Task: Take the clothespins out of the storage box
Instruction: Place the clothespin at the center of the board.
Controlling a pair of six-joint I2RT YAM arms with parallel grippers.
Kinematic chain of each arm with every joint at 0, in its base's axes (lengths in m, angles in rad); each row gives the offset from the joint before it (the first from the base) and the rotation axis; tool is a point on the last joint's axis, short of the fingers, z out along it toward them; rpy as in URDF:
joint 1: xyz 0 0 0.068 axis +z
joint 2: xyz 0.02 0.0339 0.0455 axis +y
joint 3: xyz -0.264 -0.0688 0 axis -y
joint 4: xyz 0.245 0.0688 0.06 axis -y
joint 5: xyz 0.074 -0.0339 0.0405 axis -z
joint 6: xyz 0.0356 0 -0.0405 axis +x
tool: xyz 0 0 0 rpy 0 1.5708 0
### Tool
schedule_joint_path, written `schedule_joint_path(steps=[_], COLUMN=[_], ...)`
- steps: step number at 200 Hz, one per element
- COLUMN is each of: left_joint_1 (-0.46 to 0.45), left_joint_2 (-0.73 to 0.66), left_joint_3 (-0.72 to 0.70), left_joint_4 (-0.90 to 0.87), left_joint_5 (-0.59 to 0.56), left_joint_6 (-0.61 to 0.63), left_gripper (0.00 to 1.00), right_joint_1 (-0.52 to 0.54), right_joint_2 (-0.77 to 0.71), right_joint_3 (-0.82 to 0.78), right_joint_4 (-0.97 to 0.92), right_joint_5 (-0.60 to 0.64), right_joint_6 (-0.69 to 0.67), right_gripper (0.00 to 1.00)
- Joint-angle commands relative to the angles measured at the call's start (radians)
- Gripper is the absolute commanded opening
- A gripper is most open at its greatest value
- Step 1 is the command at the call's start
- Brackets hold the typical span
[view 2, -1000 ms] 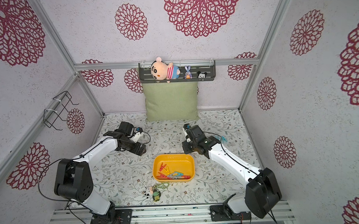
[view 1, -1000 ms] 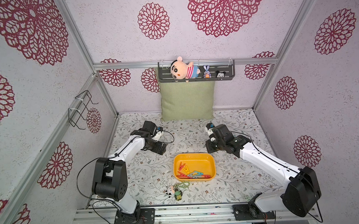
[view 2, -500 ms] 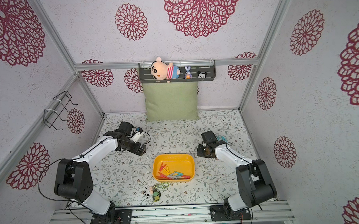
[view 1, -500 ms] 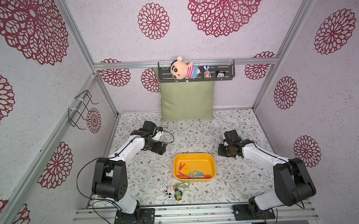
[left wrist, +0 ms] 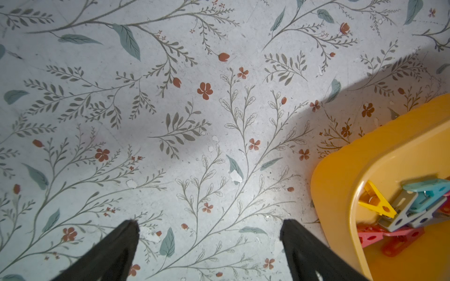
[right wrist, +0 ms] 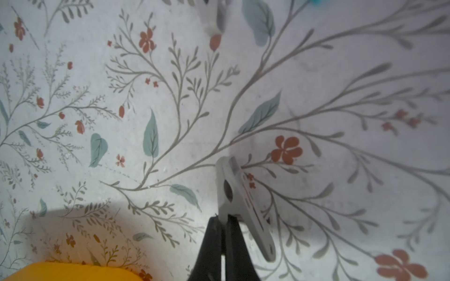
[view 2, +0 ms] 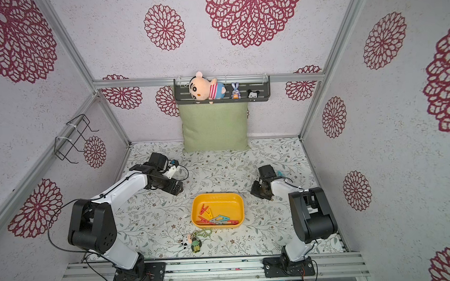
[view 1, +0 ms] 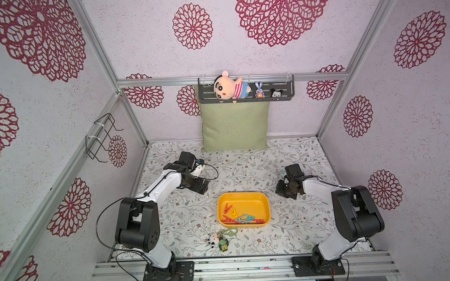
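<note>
1. In both top views the yellow storage box point(view 1: 242, 197) sits on the floral worktop point(view 1: 245, 168), nearer the front edge than the back and between the two arms. The clothespins point(view 1: 240, 217) – red, yellow, teal and grey – lie heaped along its front wall, and the back right part of its floor is bare.
2. In both top views a plush keychain point(view 1: 218, 241) with a green chain lies just in front of the box. A green cushion point(view 1: 234, 125) leans on the back wall under a dark shelf point(view 1: 245, 90) of soft toys.
3. In a top view the left gripper point(view 2: 178, 187) hangs low over the worktop, behind the box's left corner and apart from it. The right gripper point(view 2: 256, 190) is low just beyond the box's right back corner. A small teal piece point(view 2: 280, 173) lies on the worktop beside the right wrist, too small to identify.
4. In the left wrist view the left gripper point(left wrist: 209, 222) has its jaws spread wide with only bare worktop between them and nothing held. A rounded corner of the storage box point(left wrist: 341, 175) shows beside one finger, with the clothespins point(left wrist: 401, 209) piled inside.
5. In the right wrist view the right gripper point(right wrist: 222, 221) is closed tight – pinching one end of a grey clothespin point(right wrist: 241, 206), which is outside the box and close over the worktop. Whether it touches I cannot tell. A corner of the storage box point(right wrist: 73, 272) shows at the frame's edge.
</note>
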Motion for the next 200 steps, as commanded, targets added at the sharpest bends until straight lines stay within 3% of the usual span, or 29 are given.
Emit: schedule_joint_path(steps=[1, 45, 200], left_joint_1=[0.008, 0.007, 0.007], left_joint_2=[-0.032, -0.030, -0.035], left_joint_3=[-0.008, -0.008, -0.008], left_joint_4=[0.018, 0.020, 0.020], left_joint_5=[0.003, 0.002, 0.001], left_joint_6=[-0.004, -0.004, -0.002], left_gripper=[0.99, 0.99, 0.99], right_joint_1=[-0.010, -0.013, -0.037], right_joint_2=[0.027, 0.097, 0.118], right_joint_3=[0.050, 0.106, 0.115], right_joint_4=[-0.014, -0.044, -0.081], right_joint_5=[-0.004, 0.004, 0.046], right_joint_6=[-0.029, -0.075, -0.123], right_gripper=[0.00, 0.00, 0.02])
